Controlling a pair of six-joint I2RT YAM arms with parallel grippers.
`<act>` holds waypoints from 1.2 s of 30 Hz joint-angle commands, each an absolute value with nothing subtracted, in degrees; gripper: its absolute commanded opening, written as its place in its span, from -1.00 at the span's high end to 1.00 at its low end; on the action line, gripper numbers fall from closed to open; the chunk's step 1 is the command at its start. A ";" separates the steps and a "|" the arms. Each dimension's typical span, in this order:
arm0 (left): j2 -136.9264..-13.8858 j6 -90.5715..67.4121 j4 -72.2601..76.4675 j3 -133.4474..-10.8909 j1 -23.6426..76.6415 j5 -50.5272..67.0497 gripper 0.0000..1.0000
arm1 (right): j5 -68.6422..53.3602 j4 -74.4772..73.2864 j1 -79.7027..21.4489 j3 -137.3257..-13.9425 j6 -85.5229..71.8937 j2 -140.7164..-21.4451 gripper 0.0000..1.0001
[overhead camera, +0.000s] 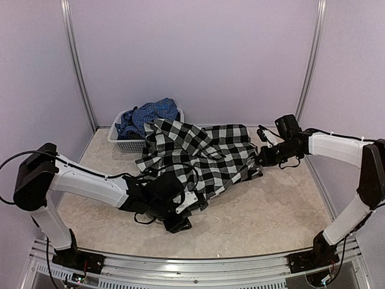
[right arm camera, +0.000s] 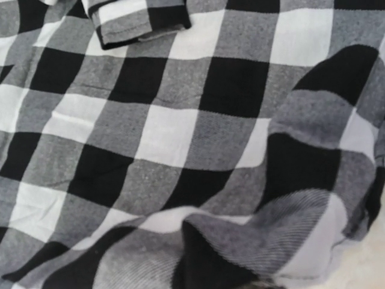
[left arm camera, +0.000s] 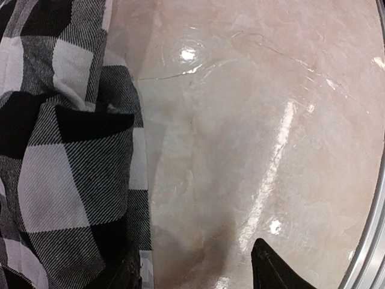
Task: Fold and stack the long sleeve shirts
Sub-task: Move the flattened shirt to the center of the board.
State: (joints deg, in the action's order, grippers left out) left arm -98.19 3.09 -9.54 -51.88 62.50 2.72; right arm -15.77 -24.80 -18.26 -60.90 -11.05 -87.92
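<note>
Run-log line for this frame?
check shirt rumpled on table | blue shirt in basket | left end effector open at shirt edge | right end effector at shirt edge, state unclear

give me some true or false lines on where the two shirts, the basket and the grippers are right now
1. The blue shirt lies in the white basket. True.
2. The black-and-white shirt is folded into a neat square. False: it lies spread and rumpled on the table.
3. The left gripper has its fingers apart, with the checked cloth beside one finger. True.
4. The right gripper hangs over the basket. False: it is at the black-and-white shirt's right edge, across the shirt from the basket.
</note>
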 commanded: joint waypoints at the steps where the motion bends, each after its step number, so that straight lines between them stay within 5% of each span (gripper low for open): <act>1: -100.04 5.82 -9.06 -55.29 61.97 7.97 -0.17 | -16.93 -26.07 -17.34 -63.01 -9.35 -89.01 1.00; 18: -105.72 7.54 -10.45 -57.60 57.86 5.79 -0.22 | -17.14 -25.06 -17.11 -61.87 -8.98 -88.30 1.00; 24: -107.56 7.53 -11.41 -56.52 59.31 5.45 0.11 | -16.96 -25.14 -16.77 -61.87 -8.83 -87.51 1.00; 29: -109.57 6.83 -12.68 -57.04 59.55 3.59 0.71 | -17.42 -25.05 -16.75 -61.67 -8.77 -87.22 1.00; 36: -101.30 6.58 -11.34 -55.71 59.88 8.53 1.00 | -15.64 -25.49 -16.68 -61.22 -9.61 -86.90 1.00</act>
State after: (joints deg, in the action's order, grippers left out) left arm -106.10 6.85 -8.38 -57.76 59.48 3.51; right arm -16.82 -25.47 -17.32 -61.36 -9.28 -88.71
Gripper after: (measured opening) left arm 0.009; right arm 0.006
